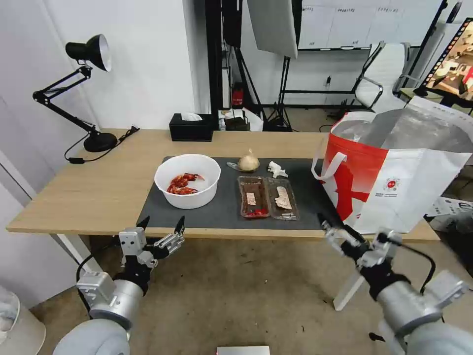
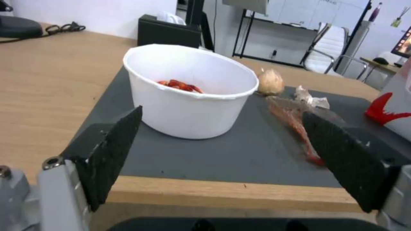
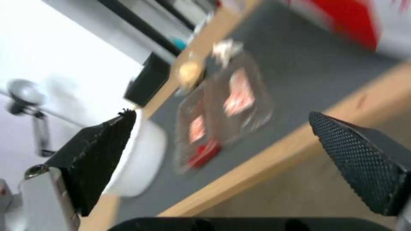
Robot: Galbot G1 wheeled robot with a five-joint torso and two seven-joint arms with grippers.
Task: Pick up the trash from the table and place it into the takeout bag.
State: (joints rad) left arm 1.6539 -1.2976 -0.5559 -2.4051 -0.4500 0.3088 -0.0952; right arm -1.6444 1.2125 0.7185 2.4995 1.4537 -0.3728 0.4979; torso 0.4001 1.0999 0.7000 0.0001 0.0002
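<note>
Light-wood surface (image 1: 98, 182) stretches across, a dark grey mat (image 1: 226, 207) on its middle. Far left, a black desk lamp (image 1: 91, 52) with its cord trailing.

Left pincer (image 1: 162, 227) hangs just off the near edge, below the mat's left corner, fingers spread wide, nothing between them. Its wrist view looks straight at the white bowl (image 2: 188, 93); from that angle the wall hides most of the red shells (image 2: 179, 85), only their tops poking up. From the head view the shells lie clearly in the bowl's base.

Behind, at the far edge, the black tissue box (image 1: 191, 127).

Moving right on the mat: the small tan knotted bag (image 1: 249, 161), then the crumpled white tissue (image 1: 277, 170) beside it, and in front of both the clear hinged tray (image 1: 267, 197), lying open and flat with red residue. In the right wrist view this tray is smeared with blur, its contents hard to read.

Right pincer (image 1: 331, 231) sits at the near edge below the takeout bag (image 1: 394, 177), fingers parted, holding nothing. The bag stands at the right end of the surface, mouth open, foil lining showing; its inside bottom is hidden.
</note>
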